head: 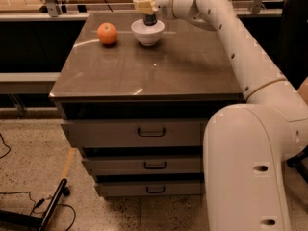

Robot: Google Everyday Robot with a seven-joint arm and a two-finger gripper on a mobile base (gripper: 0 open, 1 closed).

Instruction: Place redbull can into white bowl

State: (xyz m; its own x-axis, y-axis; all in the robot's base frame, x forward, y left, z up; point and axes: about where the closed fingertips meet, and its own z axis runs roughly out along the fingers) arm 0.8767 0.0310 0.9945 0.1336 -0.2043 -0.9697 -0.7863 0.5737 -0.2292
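Observation:
The white bowl [147, 34] stands at the back of the grey tabletop [159, 71], right of an orange fruit [107, 33]. The redbull can [150, 19] is upright, with its lower end inside the bowl's rim; its upper part is partly hidden by the fingers. My gripper [145, 6] reaches in from the right, right over the bowl, and is shut on the can.
My white arm [231, 37] runs across the table's right side to my base [250, 167] at the lower right. The cabinet has three drawers with handles [151, 132]. A railing and dark counter run behind the table. Cables lie on the floor at the lower left.

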